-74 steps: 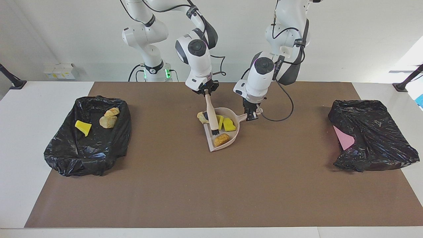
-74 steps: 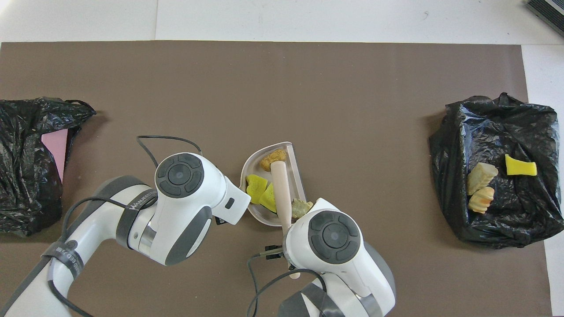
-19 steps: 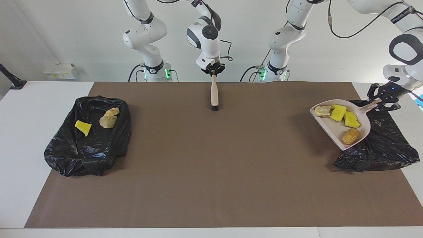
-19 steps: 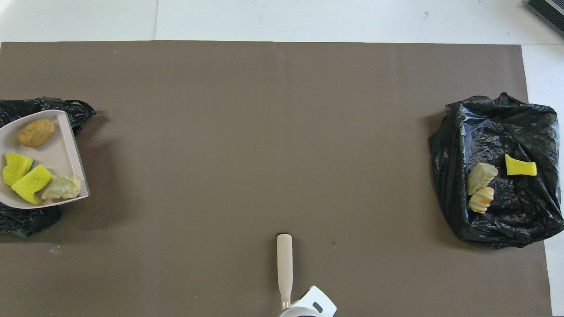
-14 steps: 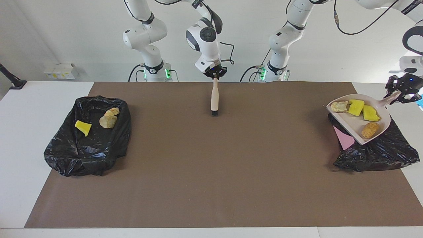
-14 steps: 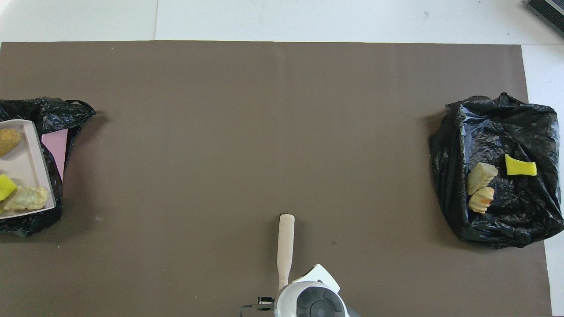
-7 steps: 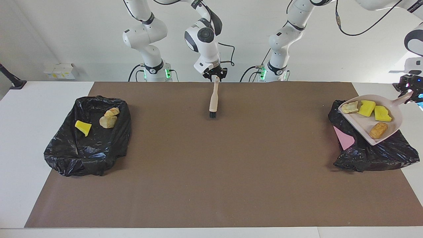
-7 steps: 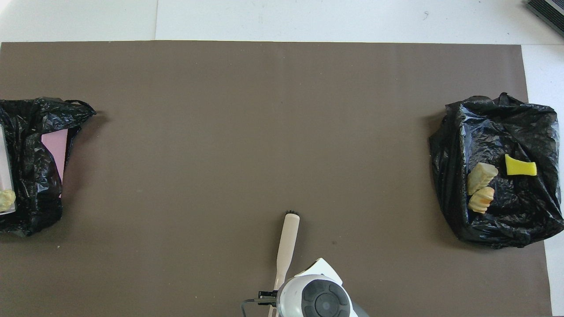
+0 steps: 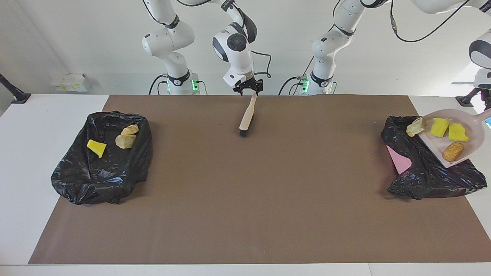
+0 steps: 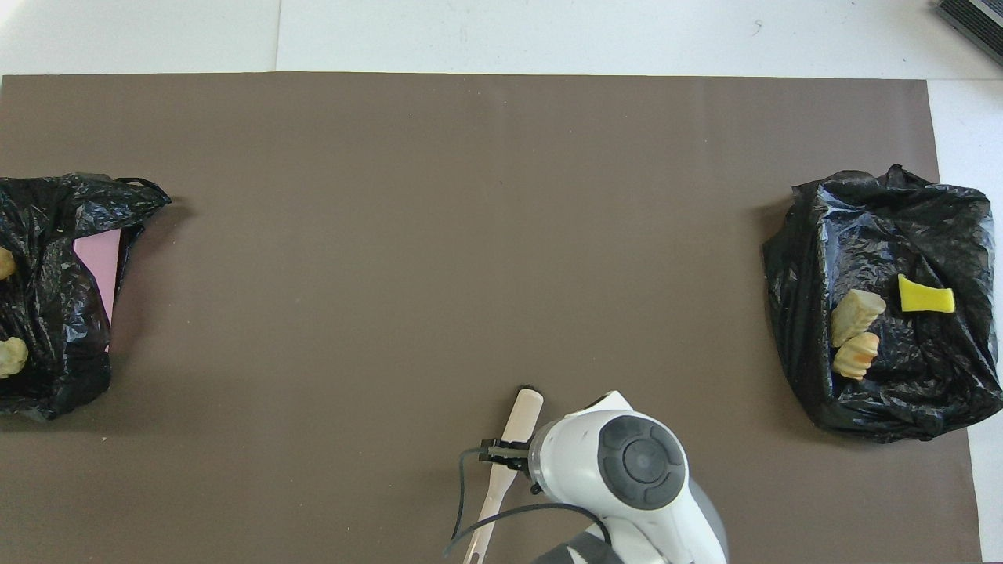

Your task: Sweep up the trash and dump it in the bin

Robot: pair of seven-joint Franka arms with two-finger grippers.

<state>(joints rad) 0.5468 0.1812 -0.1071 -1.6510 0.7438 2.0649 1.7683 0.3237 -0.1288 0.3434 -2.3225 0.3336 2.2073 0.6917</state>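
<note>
Four scraps of trash (image 9: 439,127) sit on the tilted dustpan (image 9: 433,143) your left gripper (image 9: 488,102) clenches over the left arm's bin (image 9: 429,176), while your right gripper (image 9: 248,91) stands released around the leaning brush (image 9: 245,117).

My table is evenly and brightly lit from above; shadows stay soft, the black bags (image 9: 101,157) glint, daylight glares past my left arm's end

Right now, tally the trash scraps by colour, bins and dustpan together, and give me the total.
Yellow scraps: 3, one in the bin at the right arm's end, two on the dustpan.
Tan-brown scraps: 4, two in that bin, two on the dustpan.
Total: 7
</note>
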